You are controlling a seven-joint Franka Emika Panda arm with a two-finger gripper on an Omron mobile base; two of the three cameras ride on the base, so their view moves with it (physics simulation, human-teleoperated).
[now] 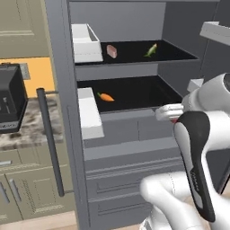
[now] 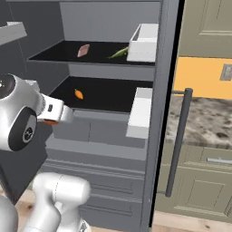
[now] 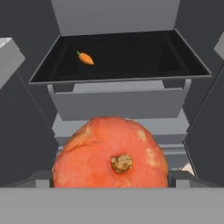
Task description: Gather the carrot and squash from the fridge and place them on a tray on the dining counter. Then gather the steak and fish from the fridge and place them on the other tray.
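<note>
A round orange squash (image 3: 112,159) is large in the hand view, stem facing the camera, with my gripper (image 3: 112,178) shut on its sides. From the base views my gripper (image 1: 168,113) (image 2: 56,115) hangs just in front of the open fridge, level with the lower shelf, and a sliver of squash (image 2: 50,122) shows under it. The carrot (image 1: 106,96) (image 2: 78,94) (image 3: 85,58) lies on the lower black shelf. On the upper shelf are a pink steak (image 1: 112,51) (image 2: 84,50) and a greenish fish (image 1: 151,50) (image 2: 118,53).
White door bins (image 1: 85,42) (image 1: 90,112) hang on the open fridge door, whose long handle (image 1: 49,139) faces the room. Grey drawers (image 1: 130,130) sit under the lower shelf. A black appliance (image 1: 11,103) stands on the stone counter (image 2: 204,118) beside the fridge.
</note>
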